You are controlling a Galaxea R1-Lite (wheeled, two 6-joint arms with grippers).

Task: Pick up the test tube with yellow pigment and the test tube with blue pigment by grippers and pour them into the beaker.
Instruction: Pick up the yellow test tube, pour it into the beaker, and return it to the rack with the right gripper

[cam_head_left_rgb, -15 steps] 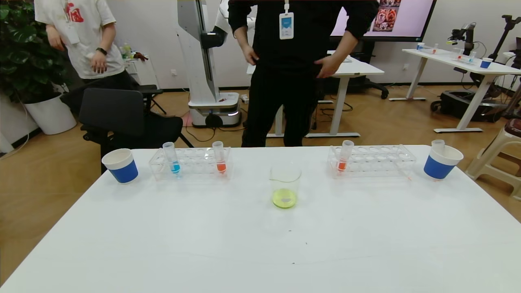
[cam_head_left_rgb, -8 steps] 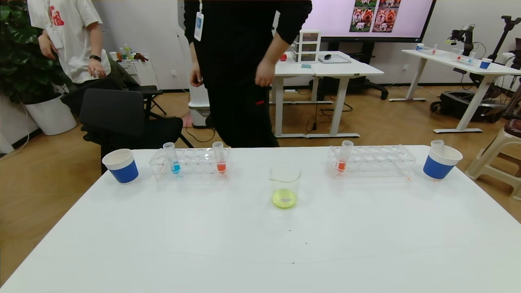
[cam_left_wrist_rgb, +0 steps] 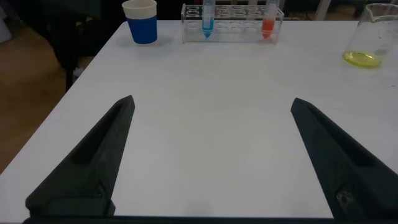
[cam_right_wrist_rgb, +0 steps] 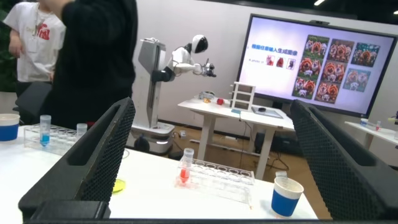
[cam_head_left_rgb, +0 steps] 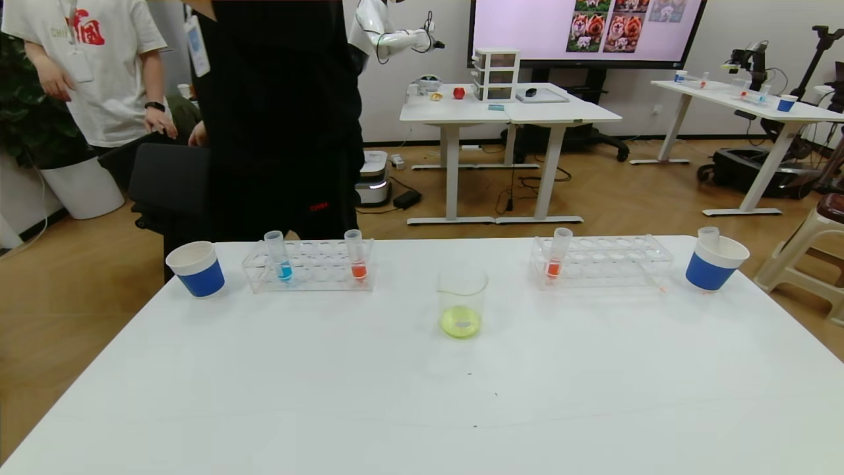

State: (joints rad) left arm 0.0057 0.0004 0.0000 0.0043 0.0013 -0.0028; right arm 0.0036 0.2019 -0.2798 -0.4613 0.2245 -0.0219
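The beaker (cam_head_left_rgb: 461,300) stands at the table's middle with yellow-green liquid in its bottom; it also shows in the left wrist view (cam_left_wrist_rgb: 372,36). The test tube with blue pigment (cam_head_left_rgb: 282,258) stands upright at the left end of the left rack (cam_head_left_rgb: 316,267), also seen in the left wrist view (cam_left_wrist_rgb: 208,17). No tube with yellow liquid is in view; an empty clear tube (cam_head_left_rgb: 709,233) leans in the right blue cup. Neither gripper shows in the head view. My left gripper (cam_left_wrist_rgb: 212,102) is open and empty over bare table. My right gripper (cam_right_wrist_rgb: 212,104) is open and empty.
Blue paper cups stand at the far left (cam_head_left_rgb: 196,268) and far right (cam_head_left_rgb: 716,262). Orange-red tubes stand in the left rack (cam_head_left_rgb: 357,257) and the right rack (cam_head_left_rgb: 556,254). A person in black (cam_head_left_rgb: 277,119) stands at the table's far edge, another person behind.
The person in black has walked to the left behind the table. Nothing on the table has moved.
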